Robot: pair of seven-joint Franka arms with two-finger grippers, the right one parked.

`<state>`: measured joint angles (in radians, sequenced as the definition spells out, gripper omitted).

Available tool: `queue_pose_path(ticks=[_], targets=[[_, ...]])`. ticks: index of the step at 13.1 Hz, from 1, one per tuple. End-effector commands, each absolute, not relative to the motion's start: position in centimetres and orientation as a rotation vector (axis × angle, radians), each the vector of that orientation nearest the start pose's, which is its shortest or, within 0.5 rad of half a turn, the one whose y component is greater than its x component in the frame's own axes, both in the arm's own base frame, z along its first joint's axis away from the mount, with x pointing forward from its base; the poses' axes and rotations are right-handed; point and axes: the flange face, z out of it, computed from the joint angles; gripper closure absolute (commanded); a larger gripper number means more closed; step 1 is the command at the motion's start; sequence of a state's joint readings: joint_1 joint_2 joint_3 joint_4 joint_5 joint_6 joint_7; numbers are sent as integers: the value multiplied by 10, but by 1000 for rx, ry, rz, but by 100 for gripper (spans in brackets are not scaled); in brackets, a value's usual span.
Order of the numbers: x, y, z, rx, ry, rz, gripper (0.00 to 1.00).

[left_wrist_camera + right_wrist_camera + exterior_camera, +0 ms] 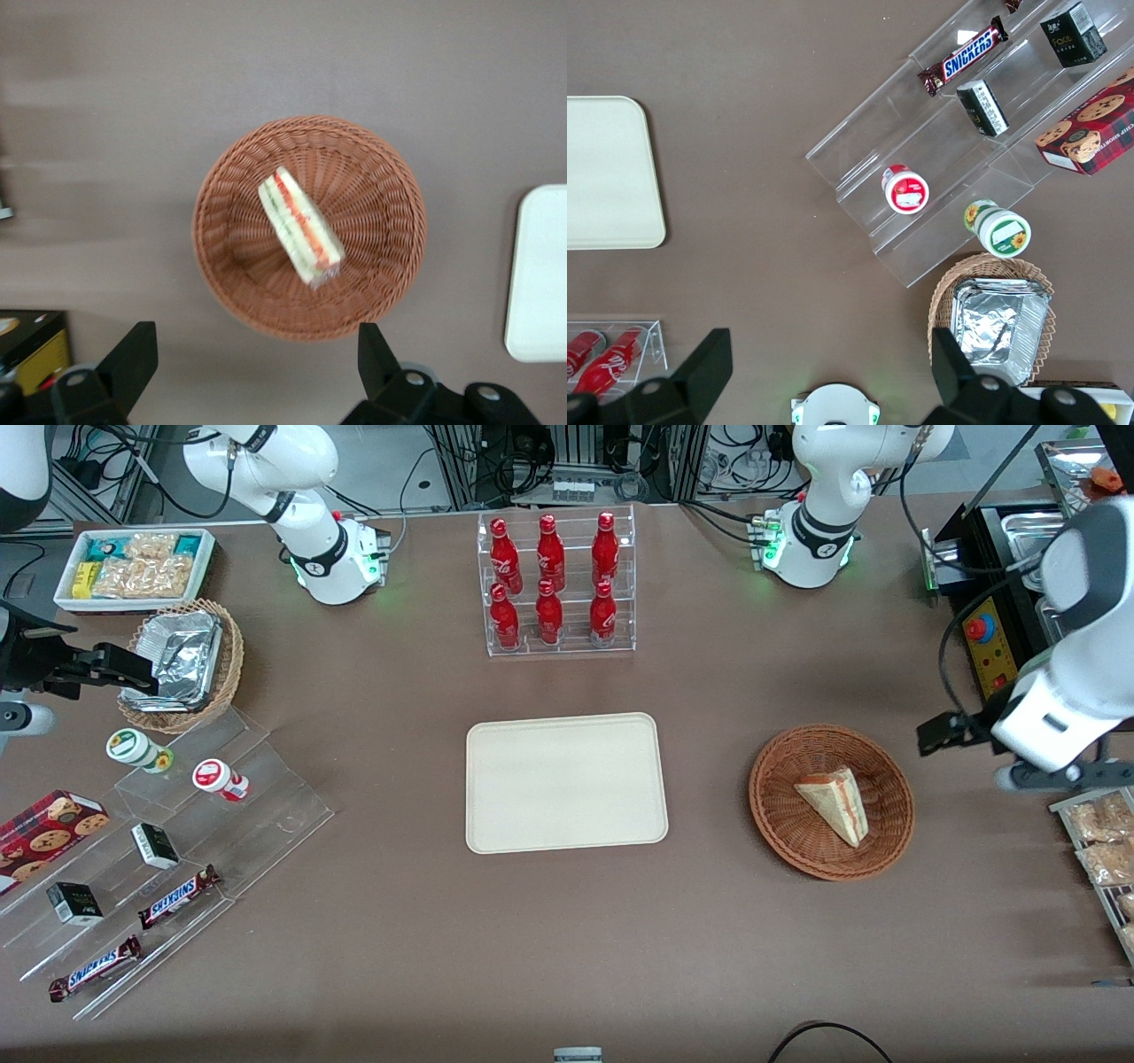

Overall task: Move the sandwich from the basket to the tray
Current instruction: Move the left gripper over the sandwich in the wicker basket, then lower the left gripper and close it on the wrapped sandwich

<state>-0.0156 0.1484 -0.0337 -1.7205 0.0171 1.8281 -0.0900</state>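
The sandwich (835,803) lies in the basket (780,815) near the working arm's end of the bench, beside the tray (496,824), its long axis running diagonally beneath the empty, wide-open gripper (257,363) hovering high and slightly off-centre above the basket.

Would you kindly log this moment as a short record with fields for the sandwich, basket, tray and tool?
sandwich: lies in the basket, untouched
basket: on the table, beside the tray, toward the working arm's end
tray: flat on the table, nothing on it
tool: open, apart from the basket and sandwich, holding nothing
task status: transfer not yet begun
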Motion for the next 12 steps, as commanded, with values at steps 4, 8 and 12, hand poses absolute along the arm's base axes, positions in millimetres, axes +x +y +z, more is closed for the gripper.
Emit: queue_pose_path(ticks=[4,8,12], targets=[[587,-56,410,-3108,-414,-93,0],[572,-64,368,-3097,-551,-133,0],[556,-62,329,-3083,-617,-110,0]])
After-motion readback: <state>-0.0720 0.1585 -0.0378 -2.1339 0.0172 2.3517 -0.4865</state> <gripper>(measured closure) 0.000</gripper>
